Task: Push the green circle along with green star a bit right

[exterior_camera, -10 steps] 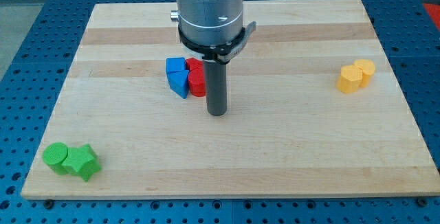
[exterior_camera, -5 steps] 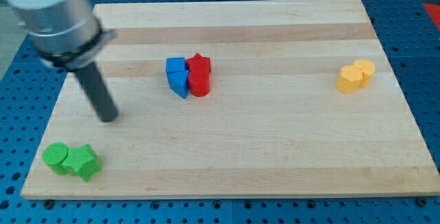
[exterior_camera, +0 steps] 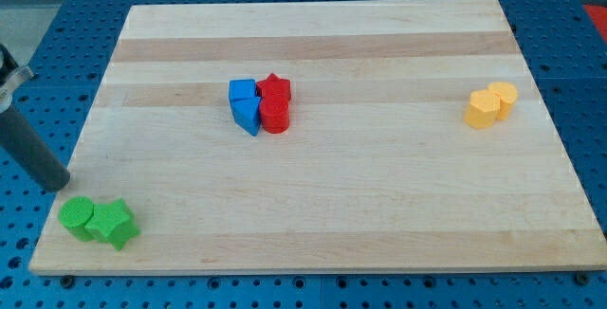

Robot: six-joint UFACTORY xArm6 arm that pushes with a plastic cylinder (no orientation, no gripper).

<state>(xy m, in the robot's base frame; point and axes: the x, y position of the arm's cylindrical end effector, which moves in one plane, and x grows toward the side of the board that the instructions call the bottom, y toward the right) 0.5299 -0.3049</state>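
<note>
The green circle lies at the board's lower left corner. The green star touches it on its right side. My rod comes in from the view's left edge, and my tip sits at the board's left edge, just above and slightly left of the green circle, a small gap apart from it.
A blue cube, a blue triangle, a red star and a red cylinder cluster at centre left. Two yellow blocks sit at the right. The wooden board lies on a blue perforated table.
My tip has swept from beside the red and blue cluster to the far left and downward, ending at the board's left edge just above the green circle. No block has moved.
</note>
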